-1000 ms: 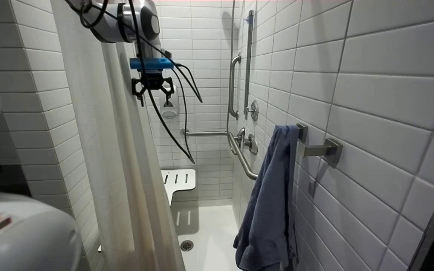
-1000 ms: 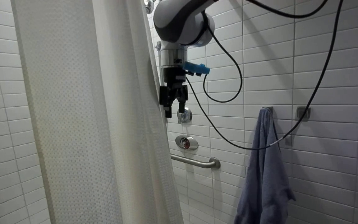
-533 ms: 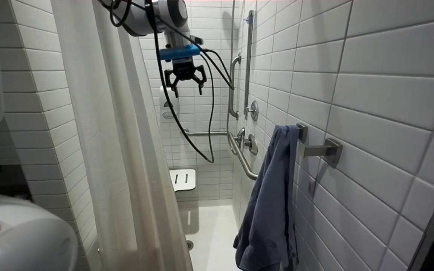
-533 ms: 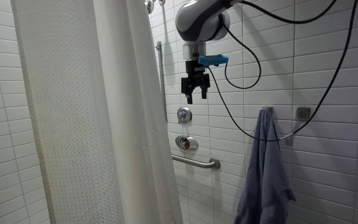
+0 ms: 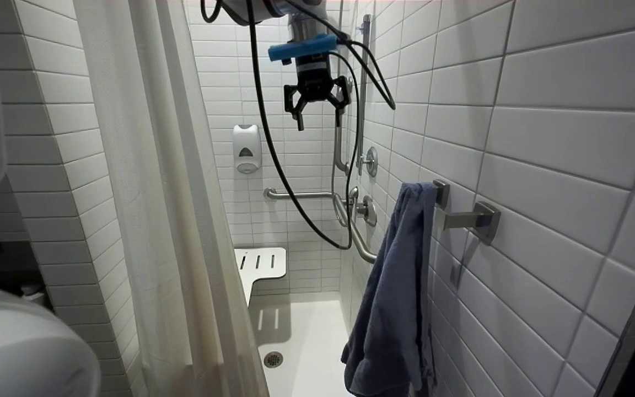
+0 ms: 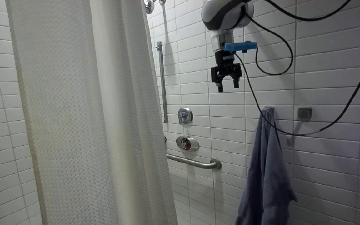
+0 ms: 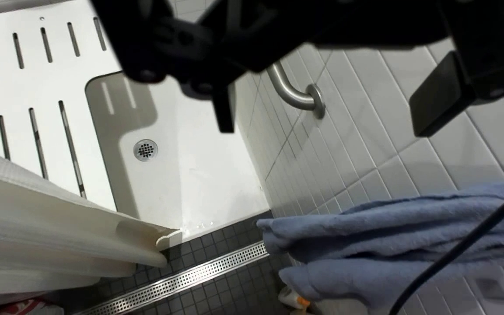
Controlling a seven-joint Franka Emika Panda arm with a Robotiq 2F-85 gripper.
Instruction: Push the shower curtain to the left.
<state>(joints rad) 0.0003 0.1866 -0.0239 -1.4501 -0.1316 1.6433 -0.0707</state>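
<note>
Black two-finger gripper (image 6: pixel 228 87): fingers spread wide, well apart from tall white fabric shower curtain (image 6: pixel 83 118) hanging in folds.

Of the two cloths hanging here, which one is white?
The shower curtain, the tall, broad one; the towel, hanging by the tiled wall, is blue-grey and much smaller.
</note>
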